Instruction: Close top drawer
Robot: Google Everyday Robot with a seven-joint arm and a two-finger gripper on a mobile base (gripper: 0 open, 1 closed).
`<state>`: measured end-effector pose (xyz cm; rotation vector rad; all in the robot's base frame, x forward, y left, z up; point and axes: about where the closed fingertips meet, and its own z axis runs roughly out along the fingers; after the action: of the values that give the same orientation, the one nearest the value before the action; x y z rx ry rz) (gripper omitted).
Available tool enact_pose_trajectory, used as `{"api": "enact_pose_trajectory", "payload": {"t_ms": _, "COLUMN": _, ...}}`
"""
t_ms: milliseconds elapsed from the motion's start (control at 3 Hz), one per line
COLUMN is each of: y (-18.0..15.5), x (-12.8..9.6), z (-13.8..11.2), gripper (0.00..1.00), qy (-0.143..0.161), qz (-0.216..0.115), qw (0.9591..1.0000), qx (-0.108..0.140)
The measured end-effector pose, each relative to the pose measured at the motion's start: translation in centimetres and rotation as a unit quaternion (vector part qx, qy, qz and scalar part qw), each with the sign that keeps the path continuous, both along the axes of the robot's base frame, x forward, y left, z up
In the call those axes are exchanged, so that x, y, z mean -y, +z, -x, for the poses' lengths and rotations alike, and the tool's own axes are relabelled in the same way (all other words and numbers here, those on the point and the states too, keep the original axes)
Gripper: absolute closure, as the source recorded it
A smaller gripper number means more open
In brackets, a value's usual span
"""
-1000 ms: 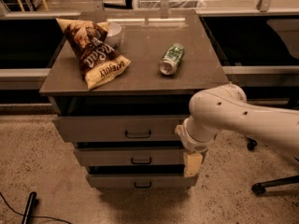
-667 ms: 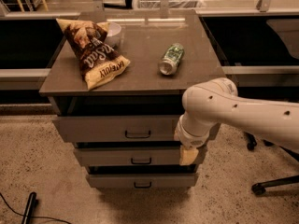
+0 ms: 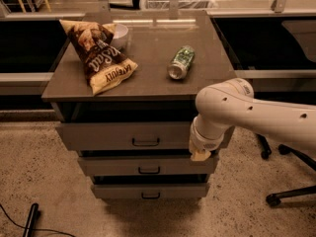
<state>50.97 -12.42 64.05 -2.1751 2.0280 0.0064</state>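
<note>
The top drawer of the grey cabinet stands pulled out a little, with a dark gap under the cabinet top. Its flat grey front has a small dark bail handle at the centre. My white arm reaches in from the right and bends down in front of the drawer's right end. My gripper points down at the lower right corner of the drawer front, mostly hidden by the wrist; only a beige tip shows.
Two lower grey drawers sit slightly stepped out below. On the cabinet top lie a chip bag, a white bowl and a green can on its side. Chair wheels stand at the right; a dark stick lies lower left.
My arm has edged slightly in toward the right end of the top drawer's front. The drawer itself looks unmoved.
</note>
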Motion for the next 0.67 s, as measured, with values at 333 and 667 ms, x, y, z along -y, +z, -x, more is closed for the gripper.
{"api": "enact_pose_trajectory", "payload": {"t_ms": 333, "y": 0.0, "x": 0.0, "z": 0.0, "gripper": 0.38, "qy": 0.0, "qz": 0.0, "qw": 1.0, "qx": 0.0}}
{"api": "enact_pose_trajectory", "payload": {"t_ms": 667, "y": 0.0, "x": 0.0, "z": 0.0, "gripper": 0.13, "qy": 0.0, "qz": 0.0, "qw": 1.0, "qx": 0.0}}
